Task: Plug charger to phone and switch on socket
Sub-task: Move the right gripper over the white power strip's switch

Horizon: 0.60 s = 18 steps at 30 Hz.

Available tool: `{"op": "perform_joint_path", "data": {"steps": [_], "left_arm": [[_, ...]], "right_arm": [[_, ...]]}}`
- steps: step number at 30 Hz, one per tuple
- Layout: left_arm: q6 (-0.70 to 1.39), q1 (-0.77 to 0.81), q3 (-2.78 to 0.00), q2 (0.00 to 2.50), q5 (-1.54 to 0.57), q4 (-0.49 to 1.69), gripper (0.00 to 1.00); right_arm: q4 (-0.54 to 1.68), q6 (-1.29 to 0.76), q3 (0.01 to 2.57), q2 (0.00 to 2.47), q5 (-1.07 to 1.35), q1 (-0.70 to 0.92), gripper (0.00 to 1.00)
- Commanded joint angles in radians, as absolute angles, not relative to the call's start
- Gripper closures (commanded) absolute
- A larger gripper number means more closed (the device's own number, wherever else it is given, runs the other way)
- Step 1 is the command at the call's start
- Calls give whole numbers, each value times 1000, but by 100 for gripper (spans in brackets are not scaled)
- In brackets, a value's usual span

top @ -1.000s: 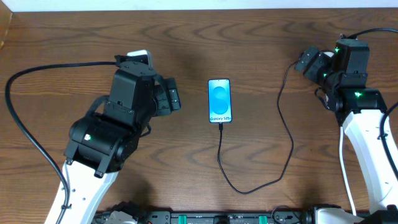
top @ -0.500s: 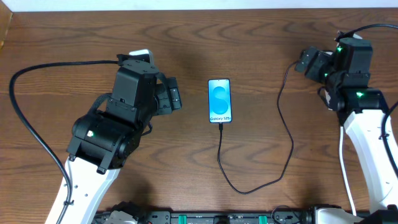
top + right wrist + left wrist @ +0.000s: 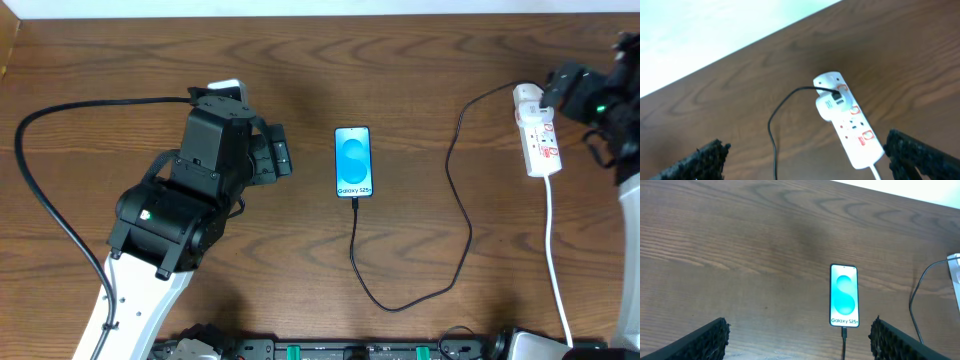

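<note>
The phone (image 3: 353, 162) lies flat mid-table with its blue-cyan screen up; it also shows in the left wrist view (image 3: 844, 295). The black charger cable (image 3: 470, 235) meets the phone's near end, loops toward the front edge and runs up to a white adapter (image 3: 527, 97) on the socket (image 3: 537, 130). In the right wrist view the socket (image 3: 852, 122) lies ahead of my fingers, adapter (image 3: 827, 107) and cable (image 3: 771, 135) attached. My left gripper (image 3: 283, 157) (image 3: 800, 350) is open, empty, left of the phone. My right gripper (image 3: 556, 88) (image 3: 807, 165) is open, empty, beside the socket's far end.
The socket's white cord (image 3: 550, 240) runs down the right side toward the front edge. A black arm cable (image 3: 40, 200) curves over the left of the wooden table (image 3: 300, 60). A white wall edge lies along the back.
My right arm has moved right, off the socket, which now lies uncovered. The left arm, phone and cable have stayed put.
</note>
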State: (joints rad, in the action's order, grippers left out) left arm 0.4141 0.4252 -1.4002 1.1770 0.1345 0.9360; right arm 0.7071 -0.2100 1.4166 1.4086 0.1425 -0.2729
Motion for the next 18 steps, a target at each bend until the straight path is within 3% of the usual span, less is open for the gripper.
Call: {"op": "perform_joint_path", "data": {"steps": [1,12,18], "left_arm": [[400,418,-1407,1182,151,938,10],[400,418,-1407,1182,151,938,10],[400,418,-1407,1182,151,939,10]], "right_arm": [[758,-138,1531,1468,231,-321,1],[979,-53,1920,1800,297,-408,1],[1003,8,1975,1968,358,-467,2]]}}
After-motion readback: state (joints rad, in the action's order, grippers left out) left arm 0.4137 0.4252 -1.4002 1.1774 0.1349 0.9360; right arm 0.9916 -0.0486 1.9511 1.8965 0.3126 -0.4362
